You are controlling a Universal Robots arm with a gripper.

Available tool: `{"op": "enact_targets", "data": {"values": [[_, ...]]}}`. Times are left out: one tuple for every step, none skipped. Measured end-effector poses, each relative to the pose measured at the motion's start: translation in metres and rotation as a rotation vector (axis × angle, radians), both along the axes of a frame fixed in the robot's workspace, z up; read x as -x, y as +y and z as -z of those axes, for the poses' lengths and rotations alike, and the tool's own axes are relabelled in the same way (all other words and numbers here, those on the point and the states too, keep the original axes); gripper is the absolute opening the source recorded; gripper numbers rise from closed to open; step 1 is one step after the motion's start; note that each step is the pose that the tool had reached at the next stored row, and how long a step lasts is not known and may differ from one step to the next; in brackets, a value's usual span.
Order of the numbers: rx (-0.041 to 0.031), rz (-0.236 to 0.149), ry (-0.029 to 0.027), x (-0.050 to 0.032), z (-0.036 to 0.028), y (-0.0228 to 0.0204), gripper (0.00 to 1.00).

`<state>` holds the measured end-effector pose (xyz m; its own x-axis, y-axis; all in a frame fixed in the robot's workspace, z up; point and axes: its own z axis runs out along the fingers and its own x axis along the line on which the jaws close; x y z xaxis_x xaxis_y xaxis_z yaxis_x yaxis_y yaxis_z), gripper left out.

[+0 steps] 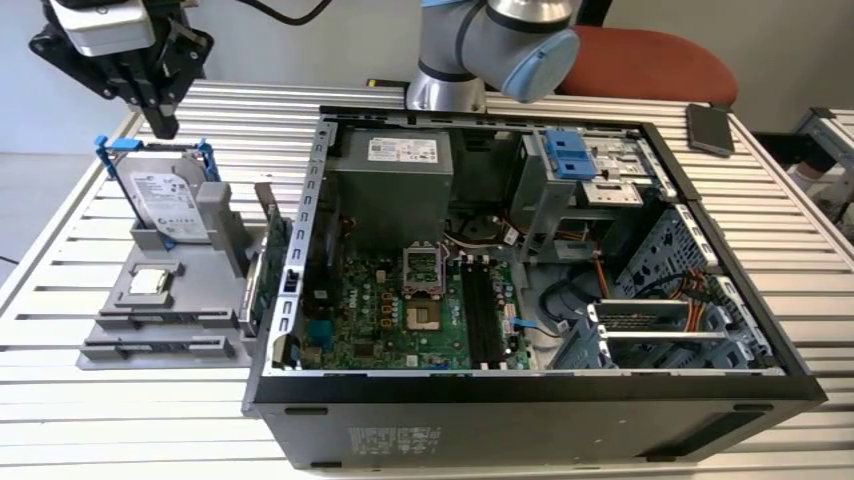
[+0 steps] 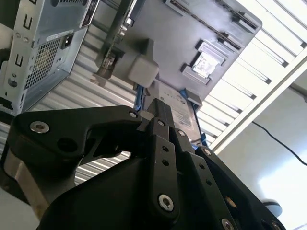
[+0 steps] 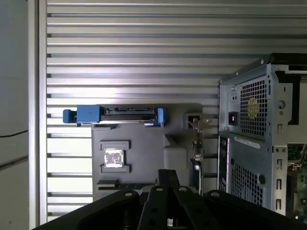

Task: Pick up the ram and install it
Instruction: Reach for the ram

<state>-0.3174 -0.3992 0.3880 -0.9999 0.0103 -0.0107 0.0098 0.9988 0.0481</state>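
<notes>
My gripper (image 1: 163, 126) hangs shut and empty above the back of the table, at the exterior view's left, just behind the grey parts holder (image 1: 174, 290). In both wrist views its black fingers (image 3: 168, 178) (image 2: 160, 111) point down at that holder. The ram is out of view; I cannot pick it out on the holder or in the case. The open computer case (image 1: 534, 390) lies on its side, and the motherboard's black memory slots (image 1: 481, 312) show inside.
A silver hard drive in a blue frame (image 1: 167, 200) stands at the holder's back, directly below the gripper. A small chip (image 3: 113, 158) lies on the holder. A green expansion card (image 1: 274, 262) stands between holder and case. A phone (image 1: 710, 128) lies at the back right.
</notes>
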Motion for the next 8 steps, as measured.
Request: {"op": "enact_targets", "data": {"values": [[0.0000, -0.002, 0.0000, 0.0021, 0.0000, 0.0000, 0.00], [0.0000, -0.003, 0.0000, 0.0040, 0.0001, 0.0000, 0.00], [0.0001, -0.004, 0.0001, 0.0056, 0.0001, 0.0000, 0.00], [0.0001, -0.005, 0.0001, 0.0070, 0.0002, 0.0000, 0.00], [0.0000, -0.005, 0.0001, 0.0084, 0.0003, 0.0000, 0.00], [0.0001, -0.006, 0.0001, 0.0097, 0.0004, 0.0000, 0.00], [0.0001, -0.007, 0.0002, 0.0108, 0.0005, 0.0000, 0.00], [0.0001, -0.008, 0.0003, 0.0120, 0.0007, 0.0000, 0.00]]}}
